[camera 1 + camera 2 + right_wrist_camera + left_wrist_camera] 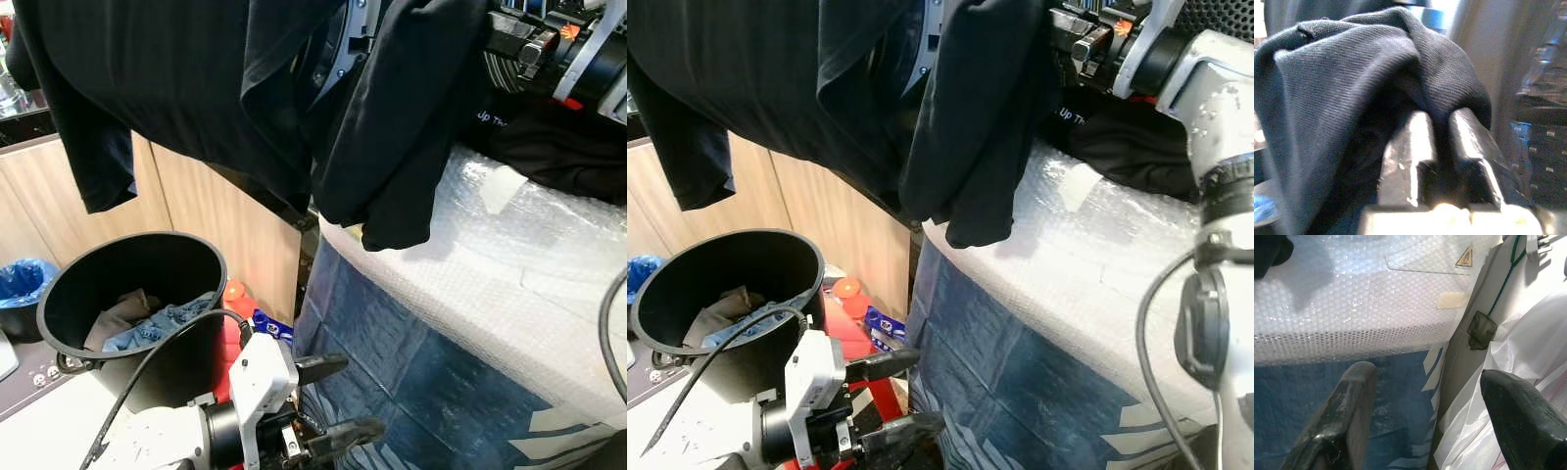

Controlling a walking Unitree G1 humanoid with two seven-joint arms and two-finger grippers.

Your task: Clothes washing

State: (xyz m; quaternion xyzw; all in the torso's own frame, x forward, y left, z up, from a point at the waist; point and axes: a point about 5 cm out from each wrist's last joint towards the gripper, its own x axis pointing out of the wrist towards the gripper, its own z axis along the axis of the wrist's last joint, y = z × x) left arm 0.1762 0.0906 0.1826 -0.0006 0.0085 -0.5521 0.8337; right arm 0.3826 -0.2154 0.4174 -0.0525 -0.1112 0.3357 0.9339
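Your right gripper (1442, 128) is pinching a black garment (255, 88) up high.

It is hanging above the bubble-wrapped appliance (509, 264); your left gripper (338, 397) is sitting low, fingers spread, empty.

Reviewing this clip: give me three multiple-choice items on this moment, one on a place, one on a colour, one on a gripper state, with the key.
1. Where is the black bucket?
A. on the bubble-wrapped machine
B. low at the robot's left
C. hung from the right arm

2. What colour is the garment held up high?
A. black
B. white
C. red

3. How is the left gripper?
A. shut on cloth
B. open, empty
C. shut on the bucket

Key: 1 B, it stands beside the wooden cabinet; 2 A, dark cloth throughout; 3 B, its fingers stand apart.
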